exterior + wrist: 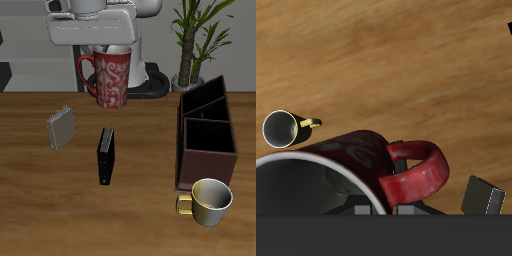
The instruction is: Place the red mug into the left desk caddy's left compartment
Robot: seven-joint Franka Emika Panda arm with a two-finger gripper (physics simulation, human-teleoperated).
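Above the table's (30,160) back edge, your gripper (108,50) holds its fingers clamped on the red mug's (110,78) rim, its mottled body upright. The dark, boxy left desk caddy (205,140) stands apart, the glossy yellow-gold mug (209,200) before it.

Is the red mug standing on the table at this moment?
No, the red mug is held up by the gripper, well above the table, in the exterior view.

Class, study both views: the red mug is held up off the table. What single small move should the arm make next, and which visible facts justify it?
Probably carry the red mug sideways, at its present height, toward the left desk caddy. The gripper holds the mug at its rim, clear of the table, and the caddy stands well off to one side. Its left compartment, the tall slanted end, looks open and unoccupied.
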